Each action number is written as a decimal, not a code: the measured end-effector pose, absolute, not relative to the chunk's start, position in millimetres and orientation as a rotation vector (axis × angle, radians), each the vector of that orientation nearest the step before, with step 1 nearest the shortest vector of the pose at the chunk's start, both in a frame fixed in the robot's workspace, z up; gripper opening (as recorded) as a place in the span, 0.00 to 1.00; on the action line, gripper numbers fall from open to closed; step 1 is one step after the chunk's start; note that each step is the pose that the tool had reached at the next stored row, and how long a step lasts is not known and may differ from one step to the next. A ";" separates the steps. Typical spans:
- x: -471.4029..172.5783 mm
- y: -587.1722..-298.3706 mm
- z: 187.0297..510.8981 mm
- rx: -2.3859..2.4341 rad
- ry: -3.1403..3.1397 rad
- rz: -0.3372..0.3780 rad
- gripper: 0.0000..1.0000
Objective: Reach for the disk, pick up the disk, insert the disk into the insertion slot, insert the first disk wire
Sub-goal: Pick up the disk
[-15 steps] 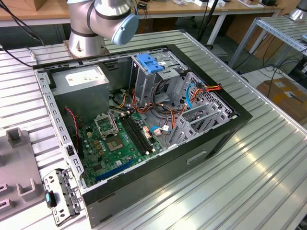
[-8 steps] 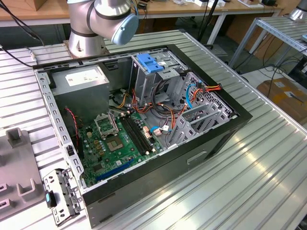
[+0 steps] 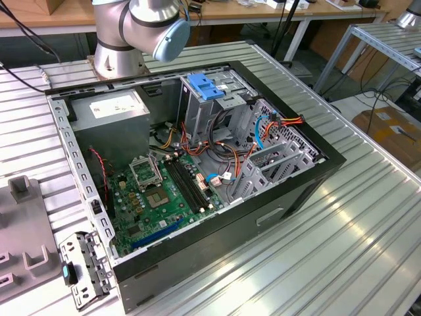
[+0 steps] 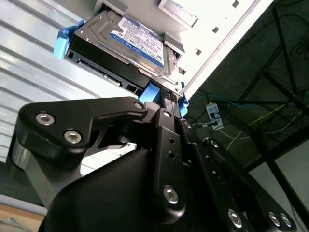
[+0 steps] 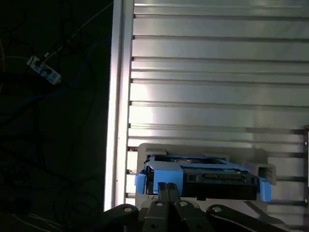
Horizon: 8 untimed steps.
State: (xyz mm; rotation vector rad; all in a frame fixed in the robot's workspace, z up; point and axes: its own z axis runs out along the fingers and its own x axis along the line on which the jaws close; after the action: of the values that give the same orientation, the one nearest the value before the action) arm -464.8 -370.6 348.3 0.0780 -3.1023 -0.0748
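No print is legible in any view. Second wrist view: the top face of the disk (image 4: 104, 36) carries a blue-and-white sticker (image 4: 140, 41) with lines of small print and code blocks, none readable. Exterior view: the power supply (image 3: 105, 125) carries a white label (image 3: 113, 105) with a small red mark and dark lines, unreadable. The motherboard (image 3: 164, 197) has white markings too fine to read.
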 end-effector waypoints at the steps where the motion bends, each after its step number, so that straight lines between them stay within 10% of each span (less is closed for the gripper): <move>1: -464.8 -370.5 348.4 0.130 -3.100 -0.074 0.11; 8: -464.8 -370.5 348.3 0.335 -3.081 -0.070 0.11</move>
State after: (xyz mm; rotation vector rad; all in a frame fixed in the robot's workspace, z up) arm -464.8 -370.5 348.3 0.3355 -3.0813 -0.0696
